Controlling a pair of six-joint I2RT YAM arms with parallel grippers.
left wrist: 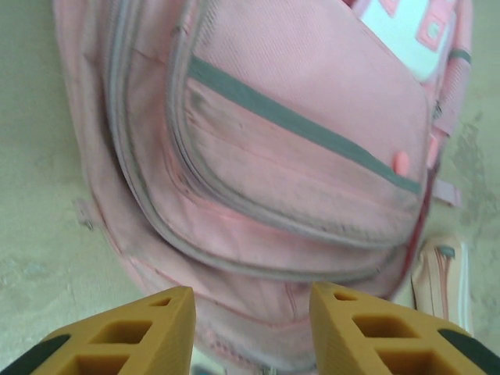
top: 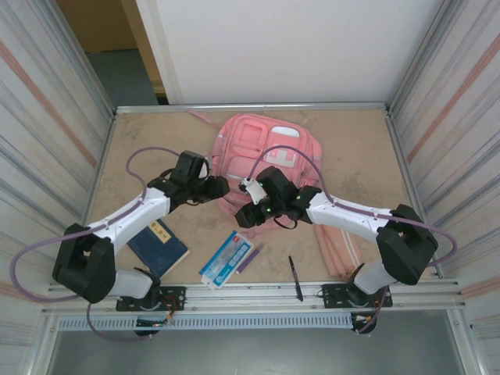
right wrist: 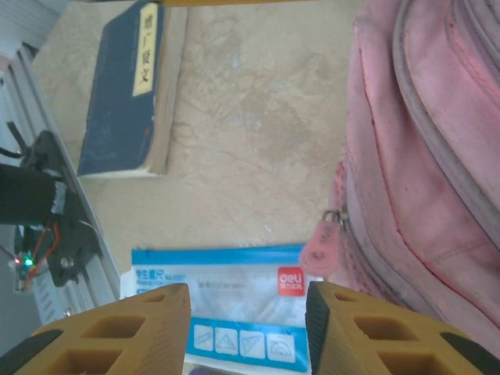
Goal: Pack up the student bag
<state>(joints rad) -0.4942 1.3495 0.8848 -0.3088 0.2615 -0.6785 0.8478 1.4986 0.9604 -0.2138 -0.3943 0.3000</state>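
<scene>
Nearest, along the front edge of the table: black pen, blue-and-white stationery packet, dark blue book off to the left. Above the packet, right claw with fingers apart, gripping nothing, pink zip pull of the student bag just beside the gap. Further in, left claw likewise spread and empty, poised over the bag's front pockets. Bag lying flat mid-table toward the far edge, pockets up, white patch at its far end
</scene>
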